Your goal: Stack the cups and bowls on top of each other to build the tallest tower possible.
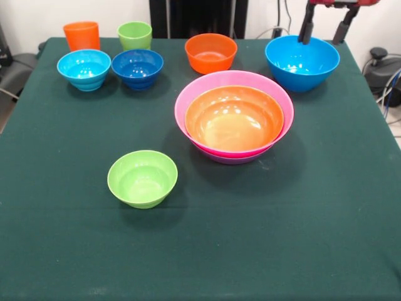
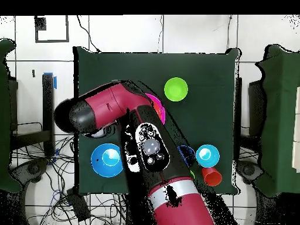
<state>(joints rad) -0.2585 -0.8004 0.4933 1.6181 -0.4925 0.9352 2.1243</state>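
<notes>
Green cloth covers the table (image 1: 75,251), and in its middle sits the tower (image 1: 234,117) — a wide orange bowl (image 1: 234,118) nested inside a pink bowl (image 1: 233,83), with a purple rim (image 1: 232,159) just showing beneath them. I take that tower as my landmark. My claw (image 1: 326,28) hangs behind it and to the right in the front view, its two dark fingers (image 1: 306,25) spread apart and holding nothing, poised just over the far rim of the big blue bowl (image 1: 302,61), which stands alone, near the tower but not touching it. Directly behind the tower is a small orange bowl (image 1: 211,52). Behind and to the left stand a dark-blue bowl (image 1: 137,68) and a light-blue bowl (image 1: 84,69) side by side, and past those, at the table's far edge, a lime-green cup (image 1: 135,35) and an orange cup (image 1: 81,36). In front of the tower and to the left, well apart, lies a lime-green bowl (image 1: 142,178) — open side up. From overhead my red arm (image 2: 117,108) hides most of the tower.
</notes>
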